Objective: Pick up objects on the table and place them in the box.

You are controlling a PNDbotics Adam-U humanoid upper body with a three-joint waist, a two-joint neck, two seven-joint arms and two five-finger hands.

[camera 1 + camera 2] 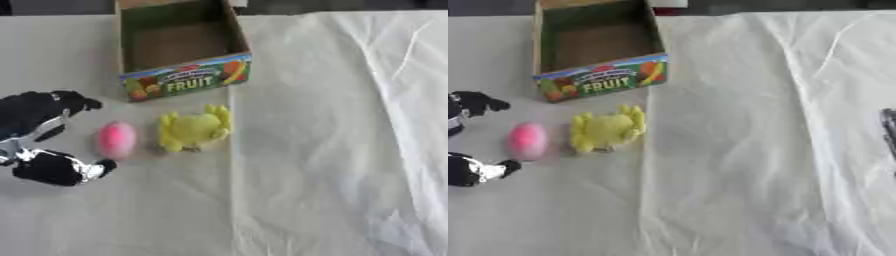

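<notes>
Your left hand (39, 137) hovers spread apart around nothing, just left of a pink egg-shaped toy (116, 139).

A yellow plush toy (194, 128) lies beside it; the open fruit box (188, 80) stands behind both on the white cloth (332, 150).

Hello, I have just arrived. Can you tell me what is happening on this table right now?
The robot's left hand is open beside a pink object, fingers on either side but not closed on it. A yellow toy lies next to the pink one. Both are on the table, in front of an empty fruit box. The right hand barely shows at the right edge.
</notes>
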